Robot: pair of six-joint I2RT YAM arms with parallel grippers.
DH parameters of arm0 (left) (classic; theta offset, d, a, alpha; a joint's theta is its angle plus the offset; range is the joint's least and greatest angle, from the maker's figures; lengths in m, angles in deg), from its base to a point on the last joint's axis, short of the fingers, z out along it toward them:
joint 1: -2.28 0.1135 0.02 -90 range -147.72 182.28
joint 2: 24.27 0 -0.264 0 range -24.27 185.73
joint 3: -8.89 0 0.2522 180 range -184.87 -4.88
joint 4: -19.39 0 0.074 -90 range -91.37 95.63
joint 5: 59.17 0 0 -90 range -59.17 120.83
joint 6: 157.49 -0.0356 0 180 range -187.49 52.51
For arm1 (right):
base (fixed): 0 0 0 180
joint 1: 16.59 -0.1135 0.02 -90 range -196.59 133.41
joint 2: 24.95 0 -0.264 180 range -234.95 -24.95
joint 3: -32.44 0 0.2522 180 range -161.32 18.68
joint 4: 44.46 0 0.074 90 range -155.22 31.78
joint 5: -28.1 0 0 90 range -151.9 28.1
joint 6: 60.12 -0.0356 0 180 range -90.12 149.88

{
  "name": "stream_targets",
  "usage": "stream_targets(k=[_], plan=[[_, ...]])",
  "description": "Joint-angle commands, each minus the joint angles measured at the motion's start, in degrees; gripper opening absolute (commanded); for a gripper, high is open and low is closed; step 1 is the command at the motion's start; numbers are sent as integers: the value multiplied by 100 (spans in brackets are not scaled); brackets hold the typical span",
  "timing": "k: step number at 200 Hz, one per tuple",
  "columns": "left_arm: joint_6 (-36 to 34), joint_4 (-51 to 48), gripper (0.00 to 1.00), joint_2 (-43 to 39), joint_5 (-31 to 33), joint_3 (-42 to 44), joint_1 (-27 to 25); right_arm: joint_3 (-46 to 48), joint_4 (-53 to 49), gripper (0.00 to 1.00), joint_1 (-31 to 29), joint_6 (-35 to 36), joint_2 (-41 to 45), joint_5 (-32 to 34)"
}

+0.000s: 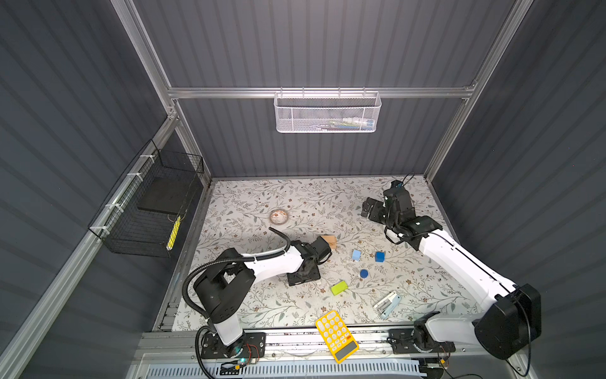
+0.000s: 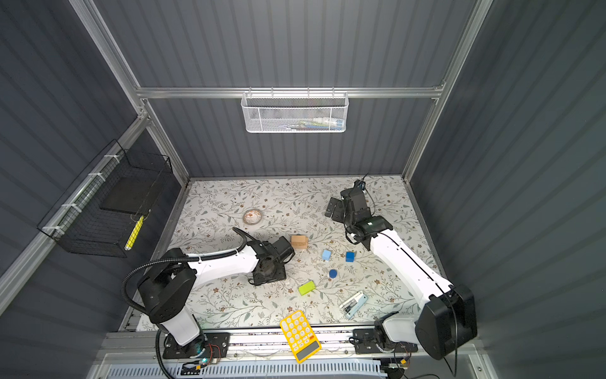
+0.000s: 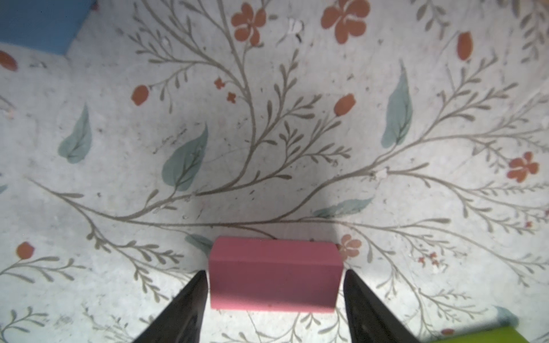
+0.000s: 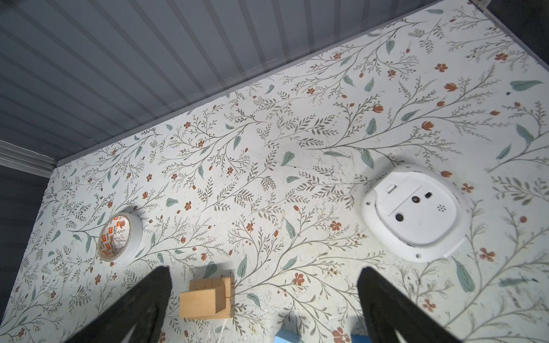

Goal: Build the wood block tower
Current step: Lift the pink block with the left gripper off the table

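while left hand (image 3: 274, 271) closes on pink bar (image 3: 274, 283), right hand (image 4: 265, 268) spread open; white mesh basket (image 1: 295, 113) holds blurred items.

Stacked tan bars (image 2: 299, 242); pink bar (image 3: 274, 285) between left gripper's fingers; blue pieces (image 1: 363, 273), lime-green bar (image 1: 339, 287) loose

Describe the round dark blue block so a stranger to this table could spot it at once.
Find the yellow calculator on the front edge of the table, then move back past the lime-green block. Just beyond it stands the round dark blue block. The light blue cube and dark blue cube behind it have corners; it alone is round.
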Motion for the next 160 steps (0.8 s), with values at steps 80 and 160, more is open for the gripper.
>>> stream_targets(k=[80,160], plan=[[79,8,69,-55,-18,92,-23,25,121,99,37,-30,-125,-41],[-27,-113,68,32,-44,53,-35,8,115,99,26,-36,-154,-62]])
